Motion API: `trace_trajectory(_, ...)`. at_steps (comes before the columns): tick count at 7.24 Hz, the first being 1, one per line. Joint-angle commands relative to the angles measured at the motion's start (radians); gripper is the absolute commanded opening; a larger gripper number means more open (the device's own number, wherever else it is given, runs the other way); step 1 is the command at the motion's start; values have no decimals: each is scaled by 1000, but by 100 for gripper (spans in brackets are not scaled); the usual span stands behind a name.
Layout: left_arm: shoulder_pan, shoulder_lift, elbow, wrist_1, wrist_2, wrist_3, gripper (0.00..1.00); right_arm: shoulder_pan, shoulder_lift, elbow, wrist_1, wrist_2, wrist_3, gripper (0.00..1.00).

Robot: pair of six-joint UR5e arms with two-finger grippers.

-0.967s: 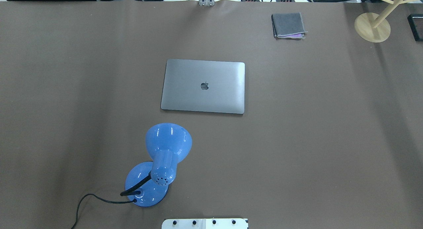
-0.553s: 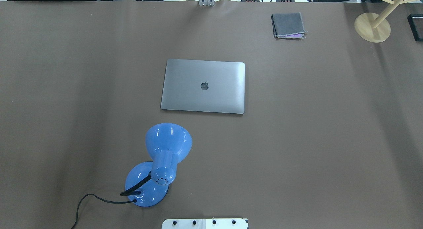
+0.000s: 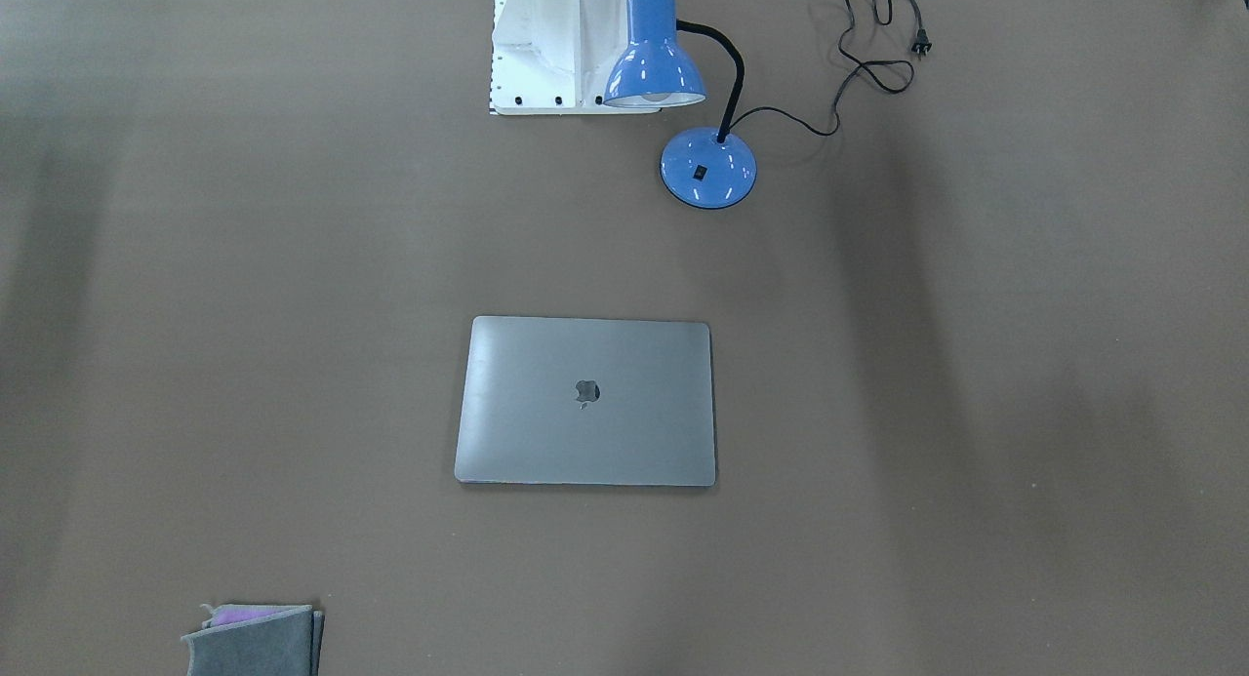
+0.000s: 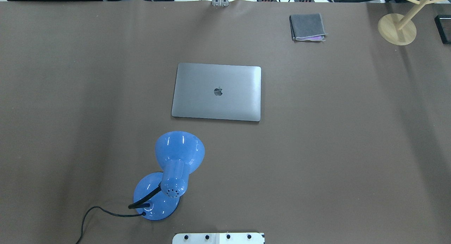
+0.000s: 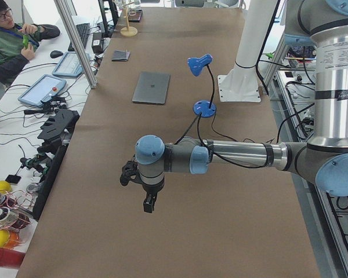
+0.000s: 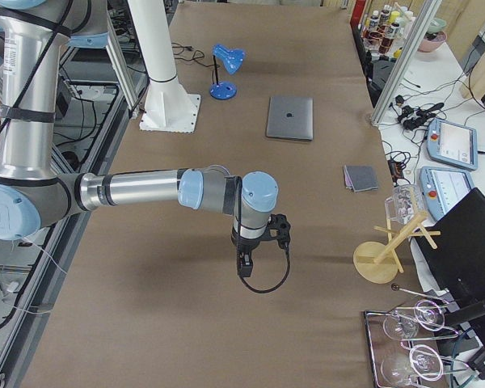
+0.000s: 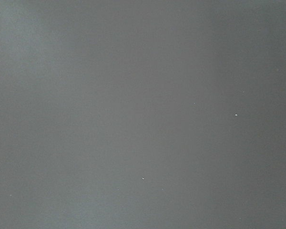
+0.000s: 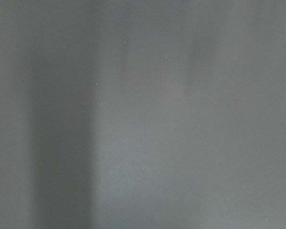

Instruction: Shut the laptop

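While the laptop point(image 4: 197, 96) lies shut and flat with its dark logo point(image 4: 218, 91) facing up, neither claw touches it. It sits about midway between the left and right edges of the worktop point(image 4: 334, 149), a little nearer the far edge than the robot's edge. I see the left claw point(image 5: 149, 204) hanging fingers-down over the worktop's left end, well apart from the laptop. The right claw point(image 6: 244, 267) hangs likewise over the right end. Only the side cameras catch them, so I cannot tell whether either claw is spread or pressed together. Both wrist cameras give me nothing but bare brown surface. A blue desk lamp point(image 4: 179, 156) stands between the laptop and the robot's edge. A folded grey cloth point(image 4: 307, 26) lies near the far edge, toward the right, and a wooden stand point(image 4: 397, 29) sits at the far right corner.
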Motion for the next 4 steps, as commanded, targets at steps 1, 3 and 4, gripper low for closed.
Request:
trace_trajectory(1,0,2,0,0,0,0,99,-1,0,-1,0,0,0,100)
trace_trajectory(3,0,15,-6,-3,0,0,99,-3,0,-2,0,0,0,100)
trace_trajectory(4,0,18,-6,-3,0,0,99,-3,0,-2,0,-2,0,100)
